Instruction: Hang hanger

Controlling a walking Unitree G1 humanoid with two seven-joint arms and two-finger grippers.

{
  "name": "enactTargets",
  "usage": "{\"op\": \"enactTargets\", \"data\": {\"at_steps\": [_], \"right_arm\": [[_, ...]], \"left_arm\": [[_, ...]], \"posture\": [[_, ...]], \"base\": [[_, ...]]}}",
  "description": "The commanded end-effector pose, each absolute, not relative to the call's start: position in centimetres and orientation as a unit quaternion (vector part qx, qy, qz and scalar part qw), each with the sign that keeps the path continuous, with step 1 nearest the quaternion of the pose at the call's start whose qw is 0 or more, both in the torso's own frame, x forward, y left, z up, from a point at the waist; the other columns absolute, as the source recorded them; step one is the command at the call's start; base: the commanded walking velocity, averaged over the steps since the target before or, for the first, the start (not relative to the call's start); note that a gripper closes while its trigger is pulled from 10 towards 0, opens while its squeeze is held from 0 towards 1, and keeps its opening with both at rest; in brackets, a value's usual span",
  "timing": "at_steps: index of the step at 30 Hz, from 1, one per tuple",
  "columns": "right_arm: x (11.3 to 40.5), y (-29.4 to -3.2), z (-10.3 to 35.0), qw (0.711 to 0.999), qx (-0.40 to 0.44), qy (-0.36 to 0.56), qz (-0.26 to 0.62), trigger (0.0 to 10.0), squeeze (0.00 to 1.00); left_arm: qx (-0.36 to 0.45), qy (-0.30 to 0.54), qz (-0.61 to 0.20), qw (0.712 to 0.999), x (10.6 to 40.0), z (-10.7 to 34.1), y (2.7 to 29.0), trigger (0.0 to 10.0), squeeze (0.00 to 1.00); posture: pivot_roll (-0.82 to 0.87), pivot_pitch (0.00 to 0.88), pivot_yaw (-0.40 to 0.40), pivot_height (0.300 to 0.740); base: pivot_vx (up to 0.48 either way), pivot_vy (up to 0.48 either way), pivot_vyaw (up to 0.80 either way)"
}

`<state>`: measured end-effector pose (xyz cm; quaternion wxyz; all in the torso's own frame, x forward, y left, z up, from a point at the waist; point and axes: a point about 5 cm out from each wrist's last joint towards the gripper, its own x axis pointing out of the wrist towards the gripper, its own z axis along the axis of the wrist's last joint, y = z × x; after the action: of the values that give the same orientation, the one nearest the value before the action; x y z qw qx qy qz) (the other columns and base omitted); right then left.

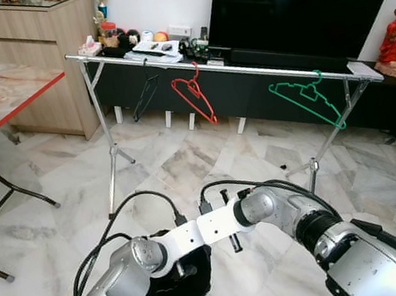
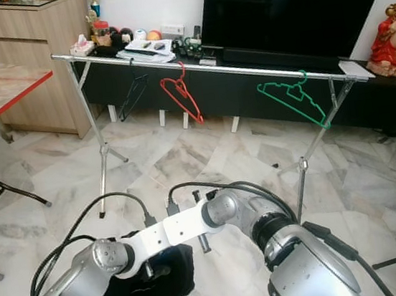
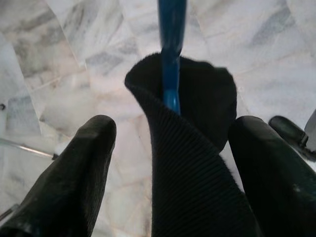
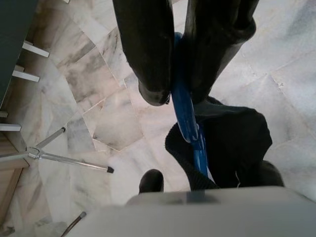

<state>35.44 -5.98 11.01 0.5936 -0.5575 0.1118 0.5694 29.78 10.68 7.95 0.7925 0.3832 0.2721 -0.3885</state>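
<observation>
eye views: my arms meeting low over marble floor [image 1: 185, 164], dark ribbed cloth [image 2: 157, 286] bunched under them; silver rail rack [image 1: 231, 68] ahead w/ red plastic hanger [image 1: 193, 94] + green plastic hanger [image 1: 307, 98] | L wrist: left pincer [image 3: 170, 168] spread, cloth betw fingers | R wrist: right pincer [image 4: 173, 91] pinching blue plastic hanger [image 4: 186, 123], inside cloth neck
</observation>
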Motion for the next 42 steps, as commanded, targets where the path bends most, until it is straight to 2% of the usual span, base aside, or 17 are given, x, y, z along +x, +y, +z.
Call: {"op": "enactTargets", "data": {"at_steps": [1, 42], "right_arm": [[36.1, -5.4, 12.7, 0.613, -0.551, 0.083, 0.560, 0.0, 0.00], [36.0, -5.3, 12.6, 0.615, -0.544, 0.086, 0.565, 0.0, 0.00]], "left_arm": [[0.396, 0.272, -0.383, 0.789, 30.0, 8.1, 10.4, 0.0, 0.00], [0.458, 0.300, -0.374, 0.749, 29.7, 6.3, 10.9, 0.0, 0.00]], "posture": [[0.20, 0.000, -0.141, 0.740], [0.20, 0.000, -0.142, 0.740]], "base": [[0.000, 0.000, 0.00], [0.000, 0.000, 0.00]]}}
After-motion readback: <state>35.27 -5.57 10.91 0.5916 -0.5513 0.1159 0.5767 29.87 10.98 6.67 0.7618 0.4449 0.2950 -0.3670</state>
